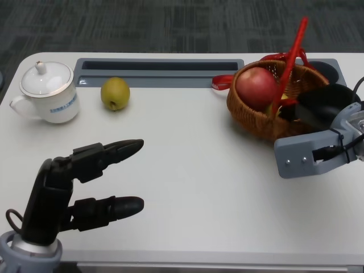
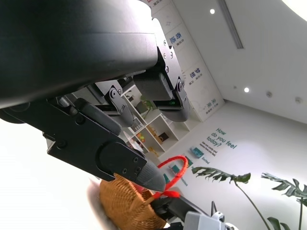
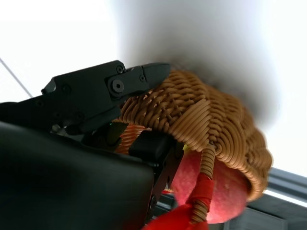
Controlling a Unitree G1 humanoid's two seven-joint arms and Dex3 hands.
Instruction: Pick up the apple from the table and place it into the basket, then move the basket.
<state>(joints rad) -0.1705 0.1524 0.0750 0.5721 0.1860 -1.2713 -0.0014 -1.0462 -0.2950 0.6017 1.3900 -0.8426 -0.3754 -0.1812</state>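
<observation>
Apple (image 1: 256,86) seen lying inside the wicker basket (image 1: 250,116), just ahead of the right hand (image 1: 318,108). Basket rim is gripped by the right hand, fingers (image 3: 144,76) over the outer weave and inside the wall. Red handle (image 1: 290,57) stands tilted above. Left hand (image 1: 79,182) is held well apart from the basket, high over the desk (image 1: 187,187), fingers spread, nothing held. Beyond it, a pear (image 1: 115,93) and white lidded mug (image 1: 48,94) are noted.

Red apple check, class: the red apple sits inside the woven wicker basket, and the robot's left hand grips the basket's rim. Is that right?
Not quite. The red apple does sit inside the woven wicker basket, but the right hand grips the rim, fingers over the weave. The head view shows the left hand apart from it, holding nothing.
</observation>
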